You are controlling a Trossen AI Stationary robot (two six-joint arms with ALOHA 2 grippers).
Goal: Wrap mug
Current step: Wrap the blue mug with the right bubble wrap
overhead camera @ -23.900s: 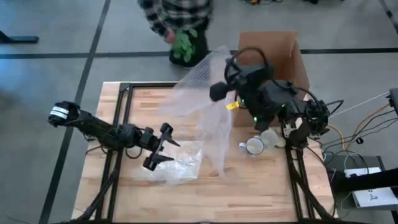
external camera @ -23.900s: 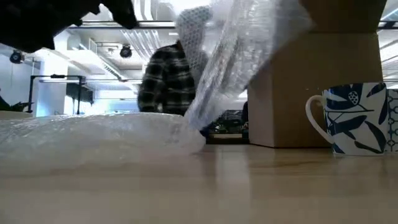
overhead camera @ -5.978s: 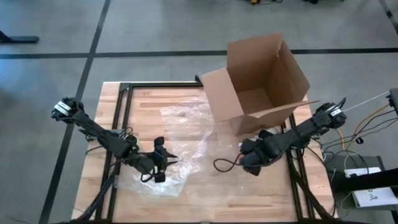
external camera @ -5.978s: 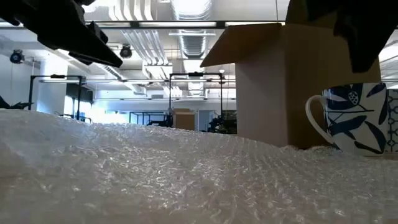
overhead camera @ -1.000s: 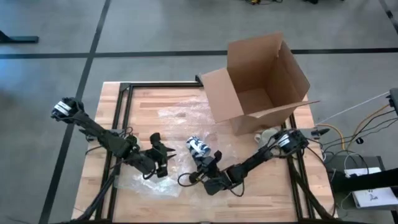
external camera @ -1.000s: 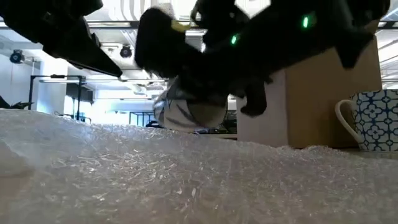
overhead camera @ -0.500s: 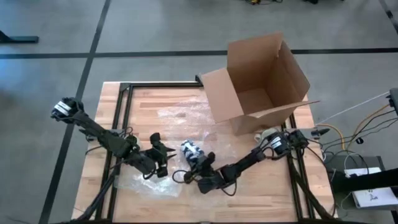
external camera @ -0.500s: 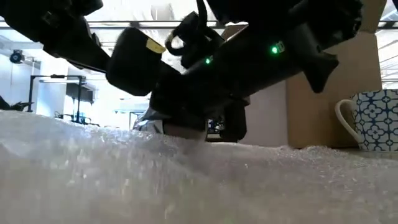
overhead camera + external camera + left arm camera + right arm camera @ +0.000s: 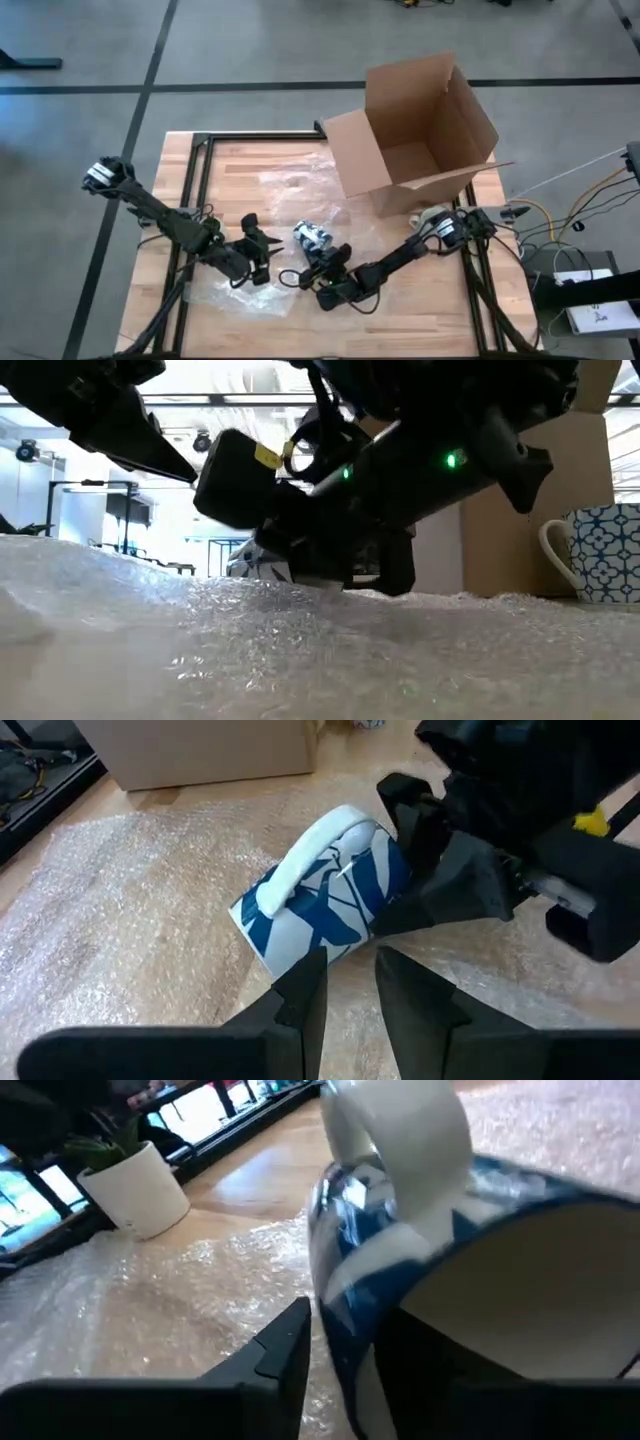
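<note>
The blue-and-white mug lies on its side on the bubble wrap, out in front of the open cardboard box and a little toward the left arm's side of it. The right gripper is clamped on the mug's rim, one finger inside the cup, one outside, as the right wrist view shows, with the white handle standing up from the mug's side. The right arm stretches low across the table from beside the box's front corner to reach it.

The left gripper sits just beside the mug on the far side from the box, fingers a little apart and holding nothing, pointed at the mug's side; in its wrist view the mug lies straight ahead of the two fingertips, not touching them.

The wrap is spread flat, running from the box's front face out under both grippers. A second mug with a blue lattice pattern stands upright close to the box's front corner, off the wrap's main spread.
</note>
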